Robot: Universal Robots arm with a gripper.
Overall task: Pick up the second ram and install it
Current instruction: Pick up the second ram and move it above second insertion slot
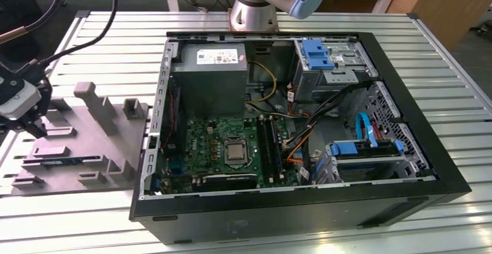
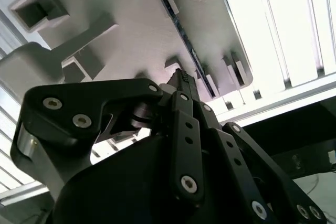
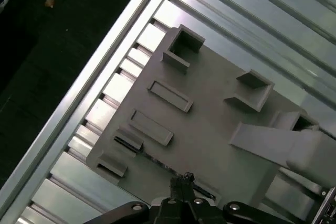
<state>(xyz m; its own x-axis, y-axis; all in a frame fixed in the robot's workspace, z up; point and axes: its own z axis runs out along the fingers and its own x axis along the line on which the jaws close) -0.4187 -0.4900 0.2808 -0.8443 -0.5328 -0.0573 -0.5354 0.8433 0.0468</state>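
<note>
The second ram is a thin blue stick lying on edge in a slot of the grey holder block, at the exterior view's left. It shows as a dark thin strip in the second wrist view and in the first wrist view. My gripper hangs above the holder's left end, a little way from the ram. Its black fingers are shut together with nothing between them. In the first wrist view the fingertips sit just over one end of the ram's slot.
An open black computer case lies to the right of the holder, with the motherboard and its long black slots facing up. Upright grey posts rise from the holder. The slatted metal table carries everything.
</note>
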